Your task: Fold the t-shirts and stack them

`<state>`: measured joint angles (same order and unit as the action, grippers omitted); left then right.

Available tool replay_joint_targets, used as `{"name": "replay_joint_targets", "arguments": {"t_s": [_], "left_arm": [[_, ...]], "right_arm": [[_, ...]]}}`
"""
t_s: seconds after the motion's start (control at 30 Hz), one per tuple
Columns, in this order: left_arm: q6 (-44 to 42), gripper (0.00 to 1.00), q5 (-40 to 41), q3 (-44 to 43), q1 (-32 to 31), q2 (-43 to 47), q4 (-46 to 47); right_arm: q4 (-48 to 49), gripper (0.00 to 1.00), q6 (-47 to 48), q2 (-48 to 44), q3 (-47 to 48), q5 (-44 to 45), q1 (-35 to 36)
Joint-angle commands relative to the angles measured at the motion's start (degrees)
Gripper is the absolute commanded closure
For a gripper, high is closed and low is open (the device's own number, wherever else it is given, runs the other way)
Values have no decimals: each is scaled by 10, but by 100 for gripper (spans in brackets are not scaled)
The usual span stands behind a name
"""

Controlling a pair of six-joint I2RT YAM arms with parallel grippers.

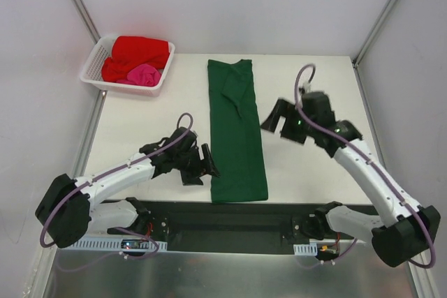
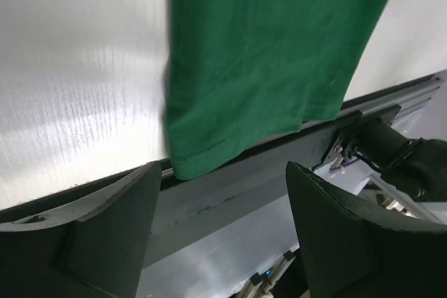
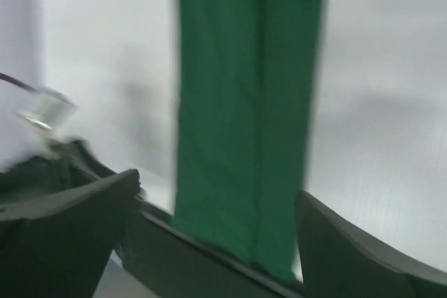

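at the near edge, the left gripper (image 1: 204,165) sat low over the table (image 1: 154,123). its two fingers (image 2: 91,235) were spread wide with nothing between them. just ahead of those fingers, slightly toward the left one, lay the near left corner of the green t-shirt (image 2: 265,54). its hem lapped over the table's front edge onto the dark rail (image 2: 230,200). from above, the fingertips stood just beside the shirt's left edge, close to the hem. whether they touched the cloth could not be told.

the green t-shirt (image 1: 237,130) lay as a long narrow strip, folded lengthwise. it ran from the near edge away to the far side of the table, with a sleeve tucked across its far half.

further out, the right gripper (image 1: 279,122) hung on the other side of the strip, about level with its middle. it was near the shirt's right edge but apart from it. its fingers (image 3: 70,235) were also spread wide and held nothing. its wrist view was blurred, yet showed the green cloth running straight ahead between the two fingers.

well beyond both pairs of fingers, at the table's far left corner, sat a white lattice basket (image 1: 91,75). it held the red t-shirt (image 1: 140,52), bunched up, with the pink t-shirt (image 1: 143,75) crumpled against its near side.
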<state>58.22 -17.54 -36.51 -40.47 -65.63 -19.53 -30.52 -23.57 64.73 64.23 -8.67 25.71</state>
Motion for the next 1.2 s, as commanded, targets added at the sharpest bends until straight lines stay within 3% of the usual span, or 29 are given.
{"name": "replay_joint_targets", "arguments": {"t_s": [0.0,0.17,0.43,0.7,0.87,1.17], "left_arm": [[112,28,25,31,-22,-5,27],[189,30,73,80,-65,34,29],[196,44,75,25,-124,-63,27],[215,50,106,39,-138,-65,12],[204,52,117,29,-142,-78,-1],[188,57,101,19,-153,-106,-3]], "right_arm": [[-90,1,-58,-46,-202,-31,6],[-81,8,-69,-108,-284,-46,11],[-23,26,-72,-98,-358,-83,24],[19,32,-83,-64,-362,-91,71],[44,45,-88,-39,-382,-94,78],[56,58,-109,-26,-399,-92,110]]}}
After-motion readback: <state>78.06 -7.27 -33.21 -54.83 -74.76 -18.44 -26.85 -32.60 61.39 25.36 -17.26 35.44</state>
